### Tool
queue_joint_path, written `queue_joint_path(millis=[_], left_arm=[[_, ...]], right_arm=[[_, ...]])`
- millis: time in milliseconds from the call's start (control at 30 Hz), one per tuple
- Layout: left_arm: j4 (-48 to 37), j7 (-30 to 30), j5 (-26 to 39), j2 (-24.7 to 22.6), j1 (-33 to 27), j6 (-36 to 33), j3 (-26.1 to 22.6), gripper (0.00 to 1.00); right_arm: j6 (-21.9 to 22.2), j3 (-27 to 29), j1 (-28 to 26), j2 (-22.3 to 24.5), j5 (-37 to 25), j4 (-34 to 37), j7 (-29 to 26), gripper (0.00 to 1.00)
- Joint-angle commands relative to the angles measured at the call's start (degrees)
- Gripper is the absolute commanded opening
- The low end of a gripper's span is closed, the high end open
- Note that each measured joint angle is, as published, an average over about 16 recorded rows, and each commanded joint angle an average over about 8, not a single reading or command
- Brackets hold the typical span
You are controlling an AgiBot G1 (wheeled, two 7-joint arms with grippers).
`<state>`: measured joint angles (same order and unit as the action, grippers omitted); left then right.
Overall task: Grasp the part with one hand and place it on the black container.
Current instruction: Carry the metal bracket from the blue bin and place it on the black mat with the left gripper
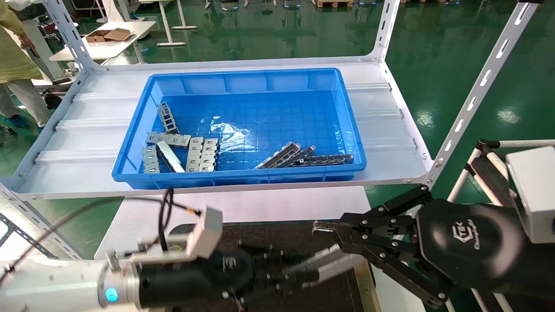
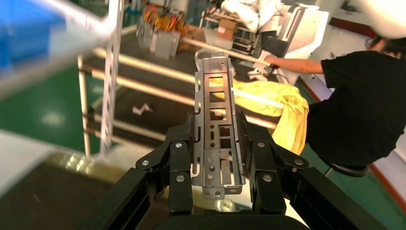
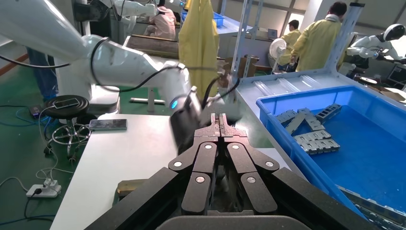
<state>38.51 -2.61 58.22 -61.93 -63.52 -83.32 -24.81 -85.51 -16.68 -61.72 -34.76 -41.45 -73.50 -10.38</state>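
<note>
Green factory floor all around, people in yellow coats working in the background, and up front a white desk (image 1: 243, 206) is carrying the black container (image 1: 303, 236) at its near edge, with a metal shelf behind it holding a blue bin (image 1: 243, 82) full of leftover stamped parts.

So where are we at? Looks to me like the pick is already done. The left gripper (image 1: 299, 271) is hovering over the near part of the black container, and its jaws are clamping the part (image 2: 216, 124) by its long side edges. In the left wrist view you can see the silver channel sticking straight out between the fingers, its rectangular cut-outs facing the camera. In the head view it's showing as a pale grey strip pointing toward the right side of the desk, tilted a bit and, as far as I can tell, not touching the tray yet.

The right gripper (image 1: 318, 229) is sitting just beside it over the right far corner of the container, jaws pressed together on nothing that I can see. It doesn't seem to be doing any of the work.

What's left, I'd guess: lowering the part onto the rough black surface, letting go and pulling away. Placement isn't done yet, so I'm calling this maybe two thirds through. The wide plates and the darker chain-like strips are lying in the bin, well apart from all of this.
</note>
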Motion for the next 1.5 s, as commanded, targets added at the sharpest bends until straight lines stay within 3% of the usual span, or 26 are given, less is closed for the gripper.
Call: queue_joint_path(millis=[33,333,667,833,1067,1500], left_arm=[[3.6,-1.6,-0.5,0.6,4.1,2.1,-0.2,0.0],[13.0,-6.3,1.4,-1.2,17.6,22.8,1.2,0.0],[18.8,-16.0,6.2,-7.7,24.6,49.2,0.5,0.0],[19.2,-22.5,9.6,-11.5,25.4,60.0,-2.2,0.0],[18.0,-31.0,11.8,-14.9,24.0,70.1,-7.1,0.0],[13.8,-41.9,8.0,-15.9,18.7,83.9,-21.6,0.0]], right_arm=[[0.0,0.0,0.0,0.0,0.0,0.0,0.0,0.0],[0.0,0.0,0.0,0.0,0.0,0.0,0.0,0.0],[0.0,-0.1,0.0,0.0,0.1,0.0,0.0,0.0],[0.0,-0.1,0.0,0.0,0.1,0.0,0.0,0.0],[0.1,-0.1,0.0,0.1,0.1,0.0,0.1,0.0],[0.1,-0.2,0.0,0.1,0.1,0.0,0.1,0.0]])
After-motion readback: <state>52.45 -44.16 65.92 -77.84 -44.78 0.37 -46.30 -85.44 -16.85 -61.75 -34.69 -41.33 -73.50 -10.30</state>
